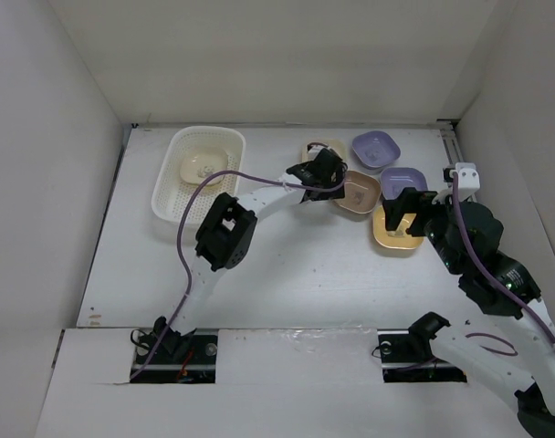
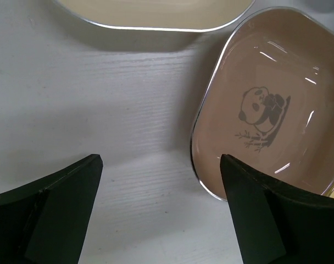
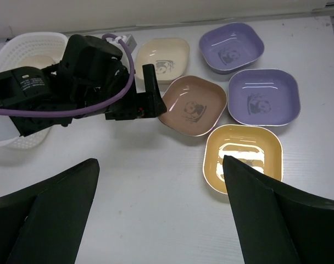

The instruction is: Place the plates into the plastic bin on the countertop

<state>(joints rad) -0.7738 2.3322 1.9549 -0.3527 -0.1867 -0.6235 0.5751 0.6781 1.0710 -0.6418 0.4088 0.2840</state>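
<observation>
Brown plate (image 3: 193, 105) at centre: cream plate (image 3: 162, 58) behind-left, 2 lavender plates (image 3: 231, 46) (image 3: 264, 97) behind-right & right, yellow plate (image 3: 243, 156) in front-right. Left gripper (image 3: 146, 99) w/ jaws apart, just left of it; white bin (image 3: 25, 50) far left.

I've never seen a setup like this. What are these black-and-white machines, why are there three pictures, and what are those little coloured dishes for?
These are two robot arms bolted at the near edge of a white countertop. One picture comes from a fixed camera above; the other two come from small cameras on each wrist, so the dark wedges at their lower edges are that arm's own fingers.

The left gripper is open and holds nothing; it sits beside a brown dish with a panda print. The right gripper, also open and holding nothing, hovers over a yellow dish. Nearby lie two lavender dishes and a cream dish.

At the far left stands a white perforated plastic bin, with one cream dish already inside. The dishes are meant to go in there.
</observation>
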